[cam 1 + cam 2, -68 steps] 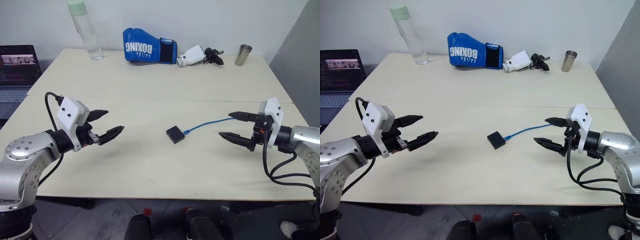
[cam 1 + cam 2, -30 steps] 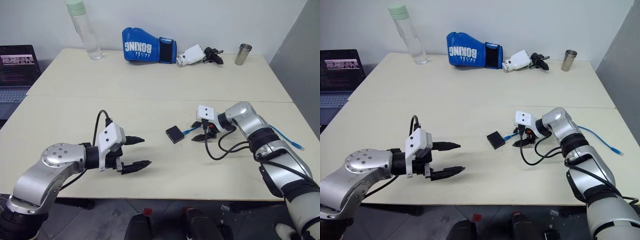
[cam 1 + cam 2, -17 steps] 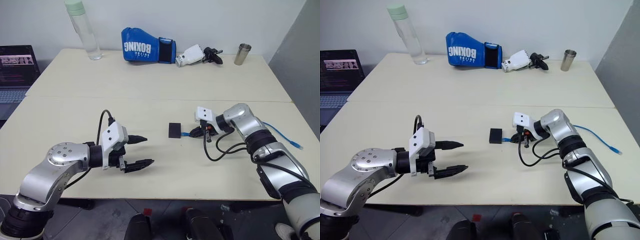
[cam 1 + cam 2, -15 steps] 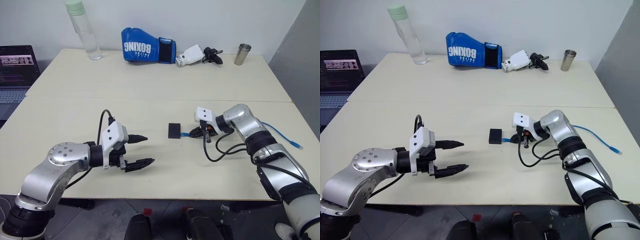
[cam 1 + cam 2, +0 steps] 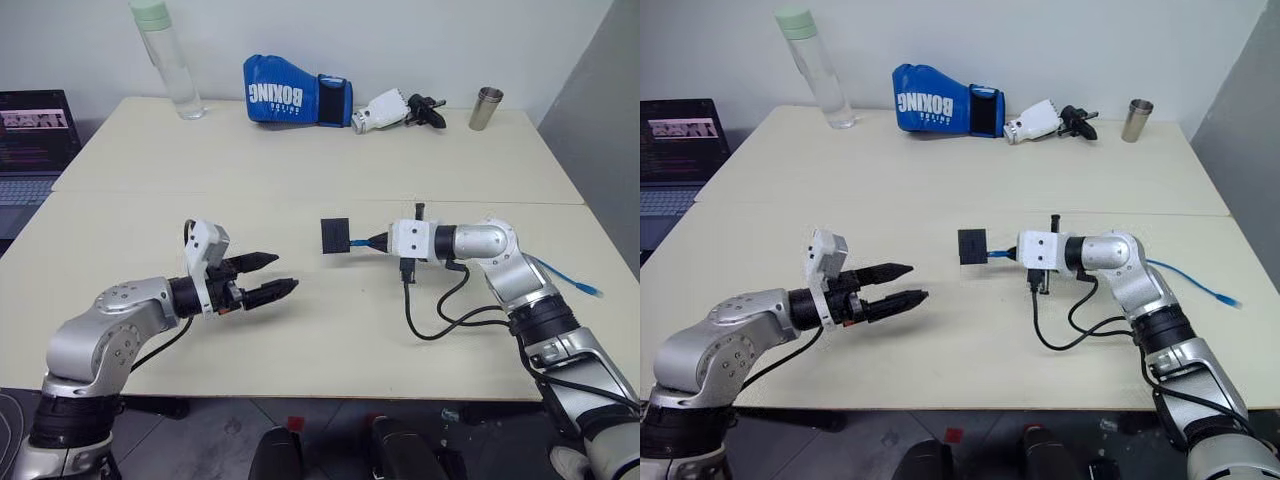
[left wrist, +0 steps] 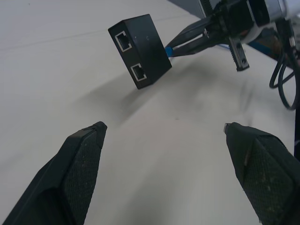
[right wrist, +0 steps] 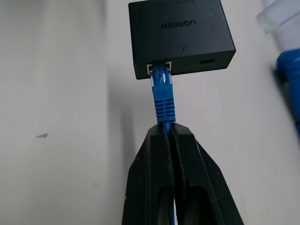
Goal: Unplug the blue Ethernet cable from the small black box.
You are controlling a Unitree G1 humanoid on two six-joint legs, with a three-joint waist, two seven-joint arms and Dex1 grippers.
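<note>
The right gripper [image 7: 168,133] is now clamped on the blue Ethernet cable [image 7: 161,96], just behind its plug; a second ago its fingers were apart around the cable near the table. Since then the right arm has risen and turned, and the small black box [image 5: 335,235] has come up with it. The box no longer lies flat on the table [image 5: 300,170]: it hangs in the air on the end of the plug, standing on edge, with its shadow on the surface below. The right wrist view shows the plug seated in the port, so the cable is not yet unplugged.

The left gripper [image 5: 278,274] has its fingers wide apart and holds nothing. It has moved forward, toward the box, but it is well apart from it; the left wrist view looks between the fingers at two free ports of the box.

This means, in my judgement, that the cable side is secured and the box is offered to the other hand. What is left is for the left gripper to close on the box so that the two can be pulled apart
</note>
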